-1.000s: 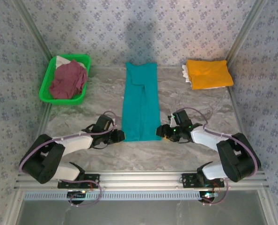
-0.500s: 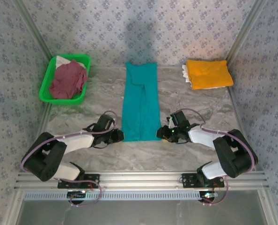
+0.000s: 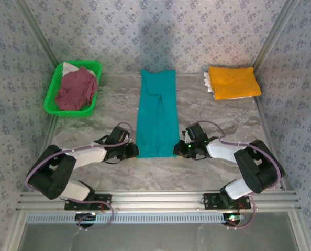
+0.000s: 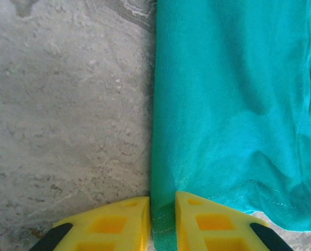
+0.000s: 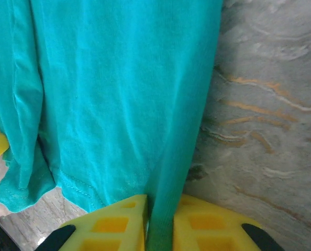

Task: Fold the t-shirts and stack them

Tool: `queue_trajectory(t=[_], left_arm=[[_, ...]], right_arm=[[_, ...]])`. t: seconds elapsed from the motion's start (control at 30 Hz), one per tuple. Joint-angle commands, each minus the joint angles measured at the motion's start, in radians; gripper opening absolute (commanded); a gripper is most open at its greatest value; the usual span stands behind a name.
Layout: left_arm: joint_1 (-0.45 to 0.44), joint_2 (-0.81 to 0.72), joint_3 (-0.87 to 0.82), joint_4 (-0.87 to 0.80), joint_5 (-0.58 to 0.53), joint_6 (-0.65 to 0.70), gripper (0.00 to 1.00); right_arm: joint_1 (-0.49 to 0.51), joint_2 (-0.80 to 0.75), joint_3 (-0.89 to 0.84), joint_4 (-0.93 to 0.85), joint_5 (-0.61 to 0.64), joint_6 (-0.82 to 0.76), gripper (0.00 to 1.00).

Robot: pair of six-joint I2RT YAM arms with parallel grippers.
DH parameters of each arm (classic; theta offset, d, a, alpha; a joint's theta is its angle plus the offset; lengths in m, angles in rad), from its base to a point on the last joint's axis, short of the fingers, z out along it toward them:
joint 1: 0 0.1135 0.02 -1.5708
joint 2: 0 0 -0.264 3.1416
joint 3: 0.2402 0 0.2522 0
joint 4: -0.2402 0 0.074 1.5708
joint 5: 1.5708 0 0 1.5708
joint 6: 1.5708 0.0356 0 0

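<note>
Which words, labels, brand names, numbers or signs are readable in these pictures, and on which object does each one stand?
None: no text can be read in any view.
The teal t-shirt, the orange-yellow t-shirt, the maroon t-shirt and the green basket show plain surfaces, with no print, label or number in sight.

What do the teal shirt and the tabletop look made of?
The teal t-shirt: soft matte knit cloth, probably cotton jersey; fine knit lines and a stitched hem show. The tabletop: grey veined marble look, smooth; real stone or printed laminate, cannot tell.
</note>
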Motion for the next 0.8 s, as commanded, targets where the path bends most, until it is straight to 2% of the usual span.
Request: queue_trajectory(t=[0.0, 0.13, 0.2, 0.4, 0.6, 0.77], left_arm=[[-0.019, 0.063, 0.032, 0.157, 0.001, -0.006, 0.19], [-0.021, 0.08, 0.046, 0.166, 0.013, -0.007, 0.15], [-0.022, 0.085, 0.053, 0.157, 0.015, -0.003, 0.09], [-0.022, 0.067, 0.047, 0.141, -0.003, -0.003, 0.0], [-0.021, 0.012, 0.038, 0.083, -0.041, -0.01, 0.0], [-0.02, -0.093, 0.017, 0.017, -0.08, -0.014, 0.0]], right_arm=[[0.016, 0.023, 0.027, 0.003, -0.026, 0.001, 0.18], [0.023, 0.037, 0.037, -0.004, -0.028, -0.003, 0.13], [0.025, 0.036, 0.04, -0.009, -0.026, -0.006, 0.09], [0.027, 0.03, 0.056, -0.046, -0.005, -0.021, 0.04], [0.028, -0.015, 0.074, -0.119, 0.032, -0.044, 0.0], [0.028, -0.068, 0.073, -0.151, 0.04, -0.051, 0.0]])
